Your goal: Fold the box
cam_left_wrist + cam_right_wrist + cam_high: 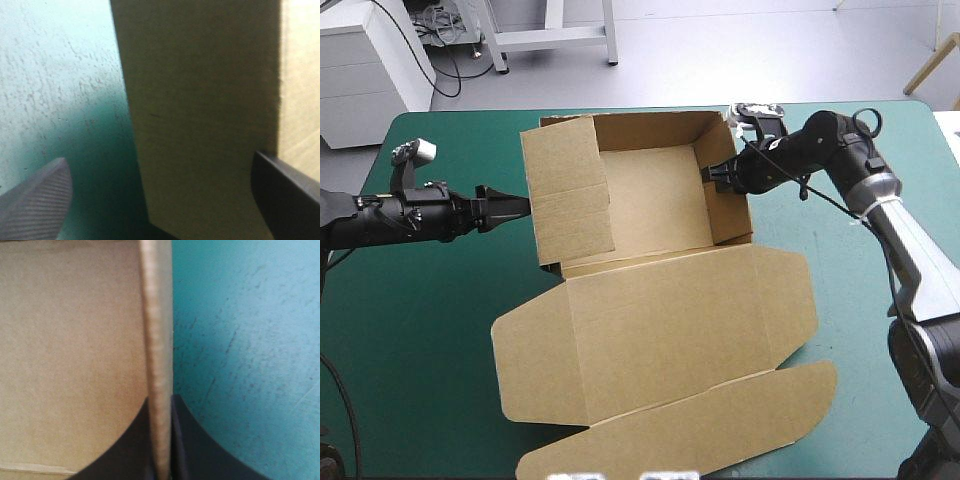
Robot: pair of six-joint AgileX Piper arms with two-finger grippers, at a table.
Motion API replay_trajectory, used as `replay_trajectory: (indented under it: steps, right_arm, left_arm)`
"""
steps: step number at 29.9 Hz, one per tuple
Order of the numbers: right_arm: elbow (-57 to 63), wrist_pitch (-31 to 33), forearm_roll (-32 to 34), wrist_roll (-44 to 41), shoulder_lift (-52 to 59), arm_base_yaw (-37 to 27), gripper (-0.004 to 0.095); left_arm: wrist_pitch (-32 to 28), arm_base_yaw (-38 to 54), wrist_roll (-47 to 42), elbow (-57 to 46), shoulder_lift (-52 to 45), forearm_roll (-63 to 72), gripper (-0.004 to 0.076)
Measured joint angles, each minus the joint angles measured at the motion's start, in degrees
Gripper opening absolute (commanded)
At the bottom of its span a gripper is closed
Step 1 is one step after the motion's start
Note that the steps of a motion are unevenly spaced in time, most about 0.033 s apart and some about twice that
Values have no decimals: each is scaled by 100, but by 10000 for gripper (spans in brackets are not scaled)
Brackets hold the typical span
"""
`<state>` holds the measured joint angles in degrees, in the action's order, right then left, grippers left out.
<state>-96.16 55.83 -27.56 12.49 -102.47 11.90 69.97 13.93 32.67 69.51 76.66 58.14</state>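
Box [650,200]: right gripper [712,175] pinches right wall [728,212]; left gripper [521,207], spread, straddles left wall [570,200].

Bright even overhead light, soft shadows inside the box [650,200], deep shade on the teal-green cover [106,167] beside its left wall

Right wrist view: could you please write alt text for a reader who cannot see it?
The end effector is shut on the thin top edge of a raised wall of the box, seen edge-on. The box's brown inside lies on one side of the wall, the teal-green cover on the other.
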Motion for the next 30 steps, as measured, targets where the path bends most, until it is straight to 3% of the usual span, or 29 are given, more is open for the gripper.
replay_trajectory:
  steps: [22, 30]
  right_arm:
    - [9, -1172, -127, -482, -672, 1178, -18]
    - [13, -1497, 37, -555, -711, 1577, -17]
  left_arm:
    - [-1, 0, -115, 0, 0, -366, 685]
    - [0, -72, -976, 0, 0, -1702, 546]
